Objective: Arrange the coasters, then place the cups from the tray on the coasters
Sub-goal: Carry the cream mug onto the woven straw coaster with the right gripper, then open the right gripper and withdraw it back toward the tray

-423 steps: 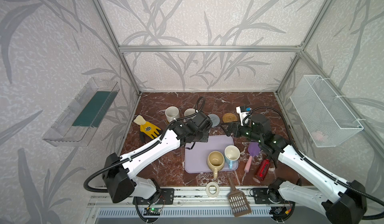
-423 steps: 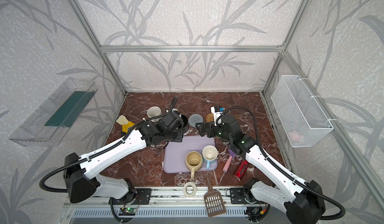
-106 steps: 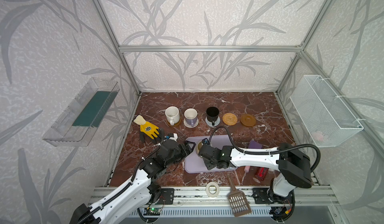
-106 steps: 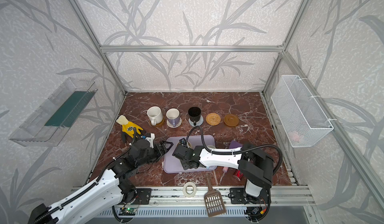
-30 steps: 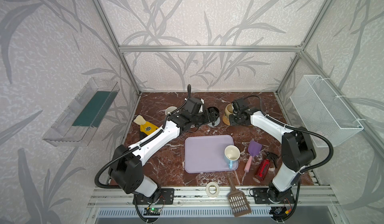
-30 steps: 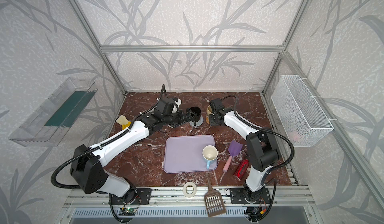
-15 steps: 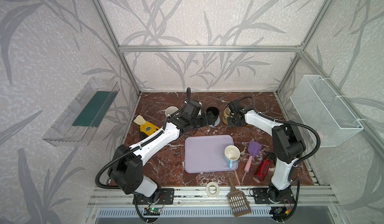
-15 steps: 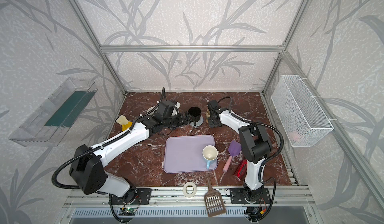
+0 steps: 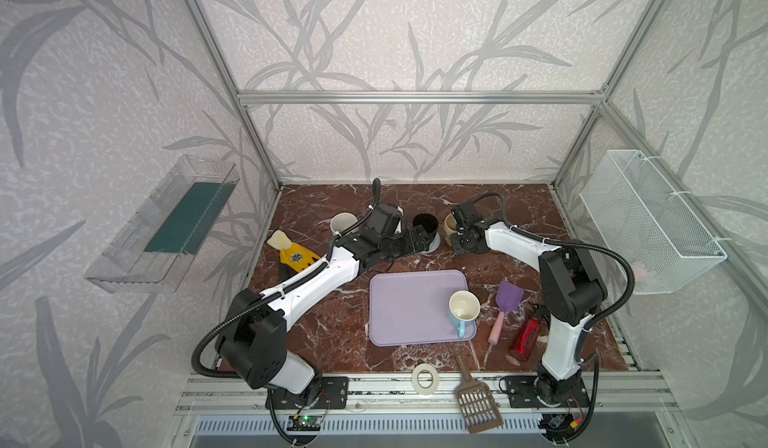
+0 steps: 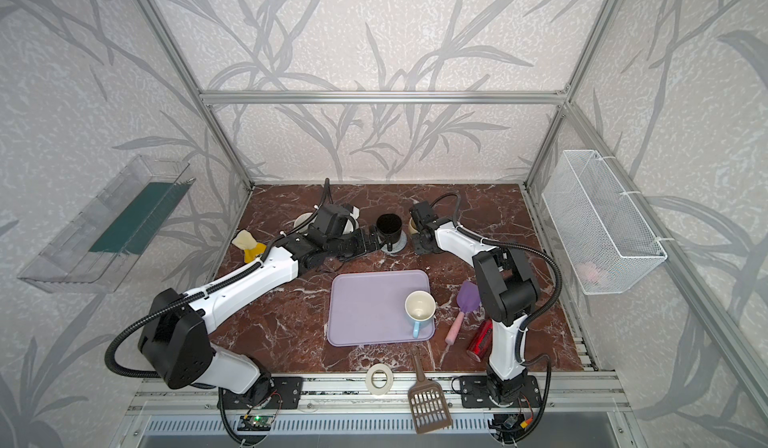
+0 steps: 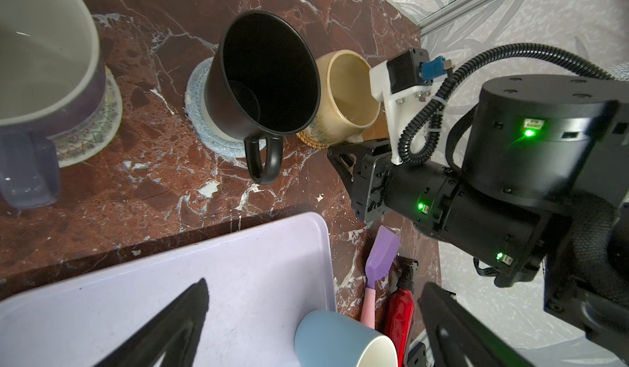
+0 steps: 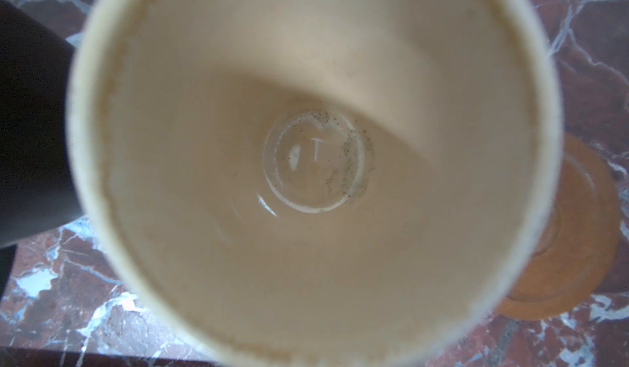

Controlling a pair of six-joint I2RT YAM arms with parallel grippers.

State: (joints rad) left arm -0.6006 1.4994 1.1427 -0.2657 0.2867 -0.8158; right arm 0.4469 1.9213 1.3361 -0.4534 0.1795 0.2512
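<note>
**At the right tool: cream mug on the rattan coaster, blue mug on the tray**

Between its pressed-together fingers the right tool (image 9: 459, 240) pinches the cream-yellow glazed mug (image 9: 451, 225) on the side nearest its arm. The handle itself is hidden under the tool. That mug sits upright on the round woven tan rattan coaster (image 11: 308, 140), whose edge peeks out beneath it in the left wrist view. The right wrist view looks straight down into the mug's bowl. Just beside the mug, on the side away from the left tool, lies a smooth brown wooden disc coaster (image 12: 578, 232).

On the right tool's other side, just beside the cream mug, the black mug (image 9: 424, 223) stands on the round woven grey-blue coaster (image 11: 200, 123). Its handle is turned toward the left tool (image 9: 419, 239). That tool's fingers are spread wide and hold nothing; they stop short of the black handle, apart from it. Further along on the left tool's flank, the lavender mug (image 11: 44, 76) sits on the woven white-beige coaster (image 11: 102, 123). Beyond the left arm's wrist a white mug (image 9: 343, 221) shows in both top views.

Behind both tools, toward the arms' bases, the flat pale lavender rectangular plastic tray (image 9: 407, 308) lies on the red-brown marble bench (image 9: 332, 325). It carries the light blue mug with white inside (image 9: 463, 308), upright at the corner nearest the right arm, with its handle pointing toward the bench's front edge.
</note>
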